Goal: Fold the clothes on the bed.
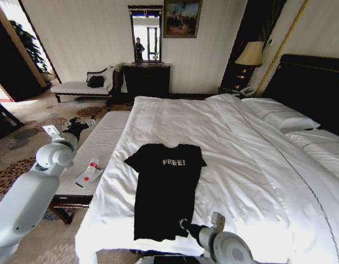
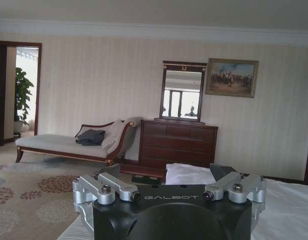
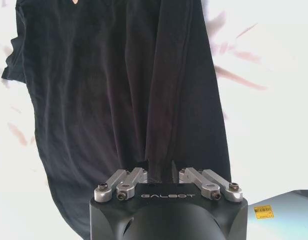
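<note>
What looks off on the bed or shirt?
The T-shirt lies flat but skewed across the bed, with a ridge bunched in the fabric where the right end effector sits slightly open near its hem. The left end effector hangs over the bench, off the shirt.
</note>
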